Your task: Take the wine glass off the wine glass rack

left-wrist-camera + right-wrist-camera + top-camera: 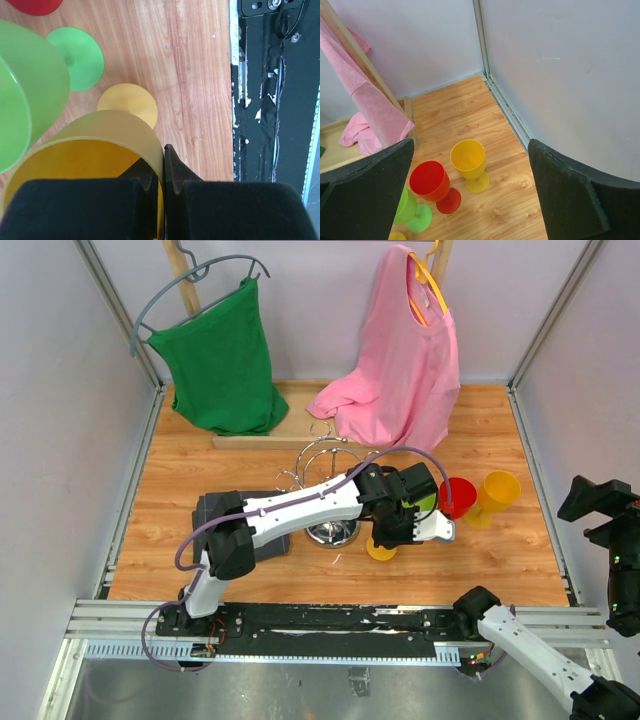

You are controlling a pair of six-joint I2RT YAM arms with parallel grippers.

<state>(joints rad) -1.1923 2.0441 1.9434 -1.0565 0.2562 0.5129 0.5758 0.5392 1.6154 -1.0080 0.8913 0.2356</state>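
The chrome wine glass rack [331, 490] stands mid-table on its round base. Just right of it, my left gripper [397, 525] [161, 156] is shut on the rim of a yellow-orange wine glass [95, 137], one finger inside the bowl and one outside. The glass is upright and clear of the rack. Its foot [128, 102] [381, 551] is at or just above the wood; I cannot tell which. My right gripper [592, 512] [470, 200] hangs open and holds nothing at the far right, high above the table.
Three other glasses stand right of the rack: green [426, 504] [27, 95], red [457, 496] [430, 181] and yellow [497, 496] [468, 159]. A dark flat block [215, 512] lies left of the rack. Green [222, 358] and pink [405, 355] shirts hang behind.
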